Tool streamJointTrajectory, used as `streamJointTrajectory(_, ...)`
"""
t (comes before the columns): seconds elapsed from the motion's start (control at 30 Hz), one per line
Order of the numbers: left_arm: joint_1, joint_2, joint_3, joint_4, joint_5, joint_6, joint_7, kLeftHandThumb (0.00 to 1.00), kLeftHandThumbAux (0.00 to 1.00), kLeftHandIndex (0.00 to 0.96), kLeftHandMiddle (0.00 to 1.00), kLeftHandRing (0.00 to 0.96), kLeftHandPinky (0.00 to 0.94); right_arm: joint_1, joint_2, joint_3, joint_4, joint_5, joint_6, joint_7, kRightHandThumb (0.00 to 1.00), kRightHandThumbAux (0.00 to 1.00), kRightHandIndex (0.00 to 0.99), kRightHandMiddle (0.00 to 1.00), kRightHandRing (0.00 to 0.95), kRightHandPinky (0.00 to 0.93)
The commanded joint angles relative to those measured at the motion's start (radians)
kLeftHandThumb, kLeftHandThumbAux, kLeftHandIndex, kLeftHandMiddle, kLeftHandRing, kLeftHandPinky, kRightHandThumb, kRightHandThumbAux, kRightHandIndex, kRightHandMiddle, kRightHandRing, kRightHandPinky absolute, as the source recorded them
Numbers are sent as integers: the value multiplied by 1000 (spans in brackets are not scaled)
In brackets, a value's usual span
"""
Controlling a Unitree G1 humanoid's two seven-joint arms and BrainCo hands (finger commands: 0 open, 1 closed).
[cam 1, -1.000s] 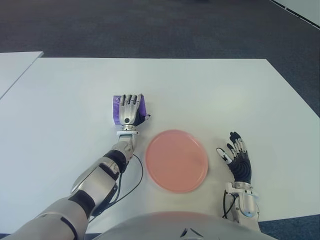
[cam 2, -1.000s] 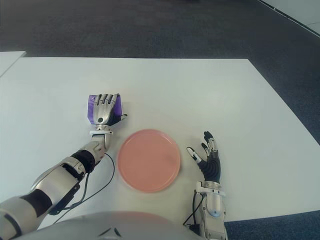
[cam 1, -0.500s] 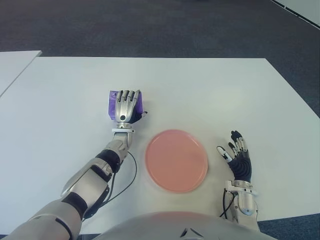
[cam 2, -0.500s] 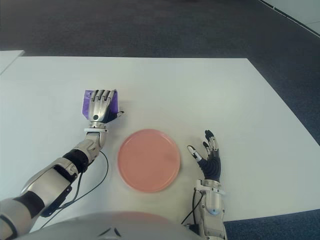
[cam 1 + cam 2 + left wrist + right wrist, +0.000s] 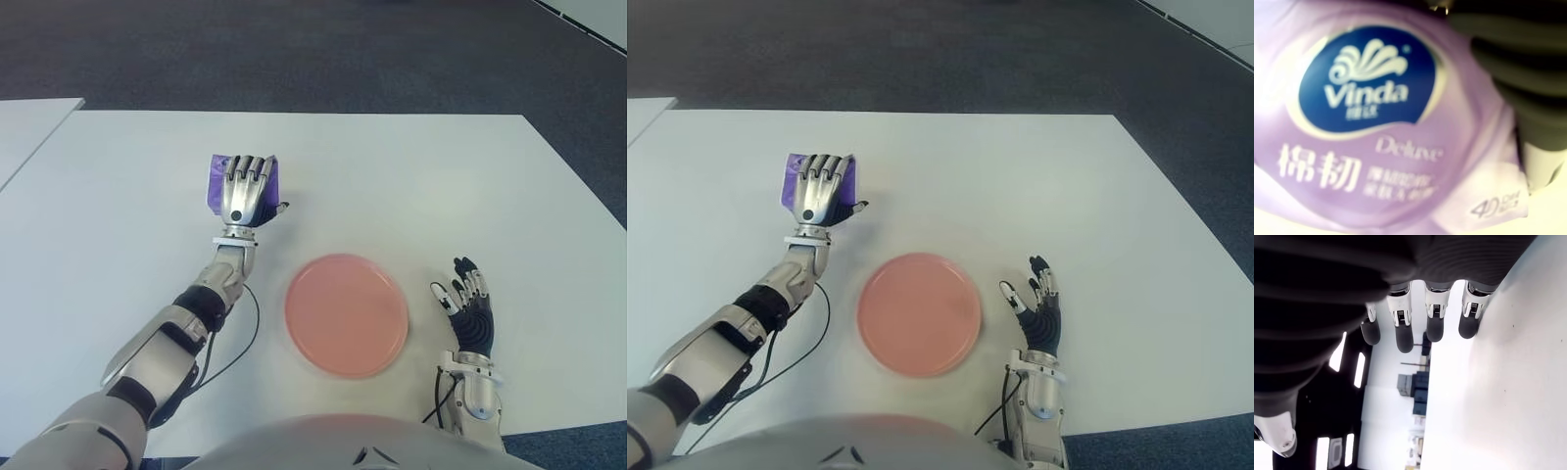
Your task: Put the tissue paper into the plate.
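Fingers of the right hand [image 5: 468,311] are spread and hold nothing; it shows near the table's [image 5: 411,186] front edge, just right of the pink plate [image 5: 346,313]. The plate is bare and lies between the two hands. Farther out, the left hand [image 5: 244,192] covers the purple tissue pack [image 5: 1376,127], its fingers [image 5: 249,168] draped together over the top and the thumb out to the side; whether they actually grip it, I cannot tell. The pack sits beyond and left of the plate, apart from it. It looks light and soft, with a slick plastic wrap, so a squeeze across its short sides should hold best.
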Motion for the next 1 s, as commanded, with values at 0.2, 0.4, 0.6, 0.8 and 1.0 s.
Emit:
streamJointTrajectory(0.2, 43, 34, 13, -118, 31, 38, -68, 855, 661, 412, 546, 843, 828, 33, 22, 12, 16, -7, 50, -5, 84, 573, 128, 179, 96, 1)
streamJointTrajectory(0.4, 75, 50, 26, -216, 50, 68, -125, 856, 659, 417, 551, 846, 838, 41, 28, 15, 8, -3, 50, -4, 84, 577, 142, 192, 100, 0)
streamJointTrajectory(0.6, 112, 58, 42, -323, 66, 94, -196, 857, 658, 419, 554, 847, 847, 48, 33, 16, 1, 4, 66, -1, 84, 582, 152, 197, 100, 0)
streamJointTrajectory(0.8, 170, 73, 51, -480, 100, 126, -275, 856, 658, 418, 555, 845, 841, 54, 33, 18, 7, 3, 45, 1, 80, 578, 150, 198, 102, 0)
streamJointTrajectory(1.0, 258, 79, 48, -714, 151, 151, -394, 856, 659, 415, 551, 843, 842, 58, 36, 21, 13, -2, 37, -5, 81, 579, 154, 191, 94, 0)
